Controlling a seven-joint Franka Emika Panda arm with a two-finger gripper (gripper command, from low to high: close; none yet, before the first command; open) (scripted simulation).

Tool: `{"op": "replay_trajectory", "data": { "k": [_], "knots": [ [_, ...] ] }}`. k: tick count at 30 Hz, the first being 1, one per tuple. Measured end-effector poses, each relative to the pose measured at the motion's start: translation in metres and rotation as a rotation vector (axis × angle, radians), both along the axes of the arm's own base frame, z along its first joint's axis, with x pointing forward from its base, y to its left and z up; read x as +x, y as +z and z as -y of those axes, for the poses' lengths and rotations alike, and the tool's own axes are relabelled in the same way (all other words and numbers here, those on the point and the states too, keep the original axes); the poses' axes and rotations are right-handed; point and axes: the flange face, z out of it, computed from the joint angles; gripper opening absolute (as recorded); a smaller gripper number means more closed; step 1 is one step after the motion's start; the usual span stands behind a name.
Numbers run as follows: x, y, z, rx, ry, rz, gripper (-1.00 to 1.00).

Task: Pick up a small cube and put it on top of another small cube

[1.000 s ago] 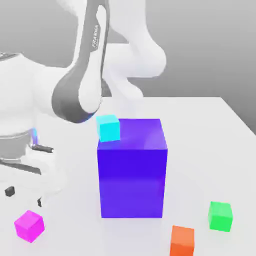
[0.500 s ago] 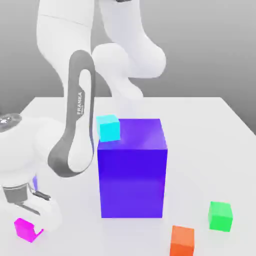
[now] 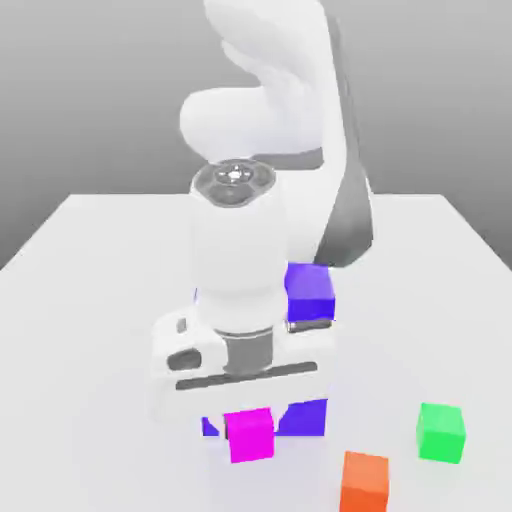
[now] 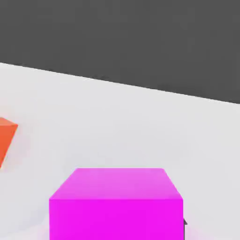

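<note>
One magenta cube (image 3: 250, 436) grasped by the claw (image 3: 250, 418), in front of the blue block (image 3: 308, 418); pickup judged done. Placement on another small cube still to be done.

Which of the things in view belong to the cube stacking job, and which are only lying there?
Job:
- magenta cube, held by the gripper
- target cube: cannot tell which

Not clearly in the job:
- blue-violet block
- green cube
- orange cube

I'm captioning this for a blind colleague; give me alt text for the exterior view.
A white robot arm holds a small magenta cube in front of a big blue-violet block, with small orange and green cubes toward the view's right.
</note>
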Motion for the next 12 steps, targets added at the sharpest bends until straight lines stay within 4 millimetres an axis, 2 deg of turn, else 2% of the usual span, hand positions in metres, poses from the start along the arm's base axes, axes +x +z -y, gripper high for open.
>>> {"op": "replay_trajectory", "data": {
  "k": [3, 5, 6, 7, 12],
  "knots": [
    [-0.024, 0.005, -0.077, -0.008, 0.234, 0.008, -1.00],
    [-0.041, -0.006, -0.127, -0.016, 0.390, 0.014, -1.00],
    [-0.051, -0.020, -0.152, -0.020, 0.468, 0.018, -1.00],
    [-0.056, -0.033, -0.165, -0.022, 0.508, 0.020, 1.00],
    [-0.056, -0.033, -0.165, -0.022, 0.508, 0.020, 1.00]
  ]
}}
